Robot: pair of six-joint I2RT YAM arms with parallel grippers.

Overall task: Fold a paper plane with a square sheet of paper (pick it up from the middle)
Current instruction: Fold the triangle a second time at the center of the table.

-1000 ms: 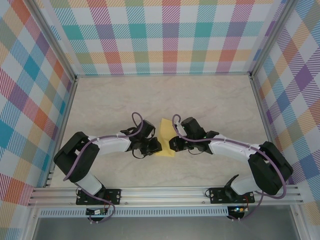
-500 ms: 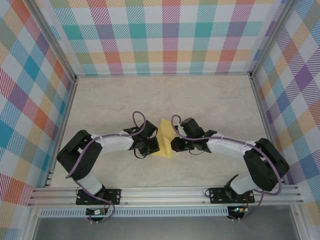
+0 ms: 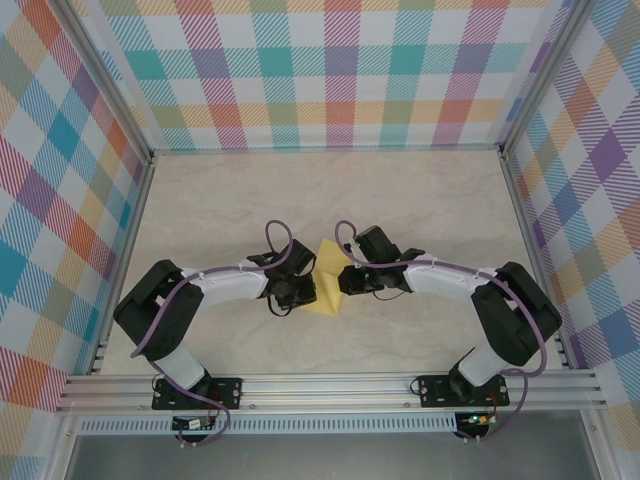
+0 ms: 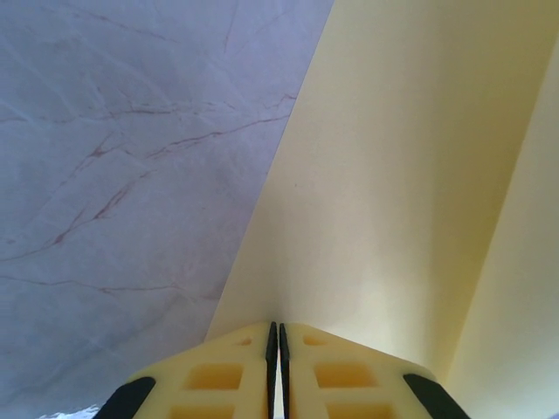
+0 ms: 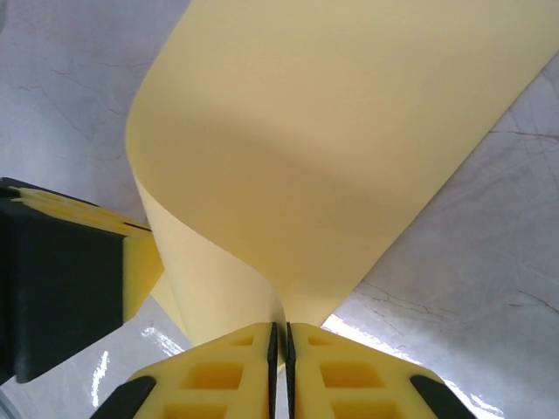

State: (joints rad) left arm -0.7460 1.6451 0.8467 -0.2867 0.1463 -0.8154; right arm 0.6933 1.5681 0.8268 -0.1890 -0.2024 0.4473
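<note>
Bright checked walls close in a pale, marble-veined table. Near its front middle the two arms meet nose to nose over the yellow sheet of paper. From above, the sheet shows as a small pointed shape between them, with one corner aimed at the back wall.

The left gripper has the paper's left side and the right gripper its right side. In each wrist view the yellow fingers are pressed flat together with paper coming out of the seam, so both are clamped on it. From the right wrist, the sheet rises out of the right gripper and bows over in a smooth, uncreased curve toward the left gripper. From the left wrist, the paper spreads away from the left gripper, with table to its left.

This looks to me like a fold in the making, with one part bent over toward the other and nothing pressed down yet. The next move calls for lining the edges up, lowering the curl onto the table and flattening it. Neither pinch should slip, and the thin sheet should not be tugged apart.

The arms cover the paper's sides from above, so its full outline is lost. I cannot tell whether it touches the table underneath, how deep each pinch reaches, or whether any crease is already in it.
</note>
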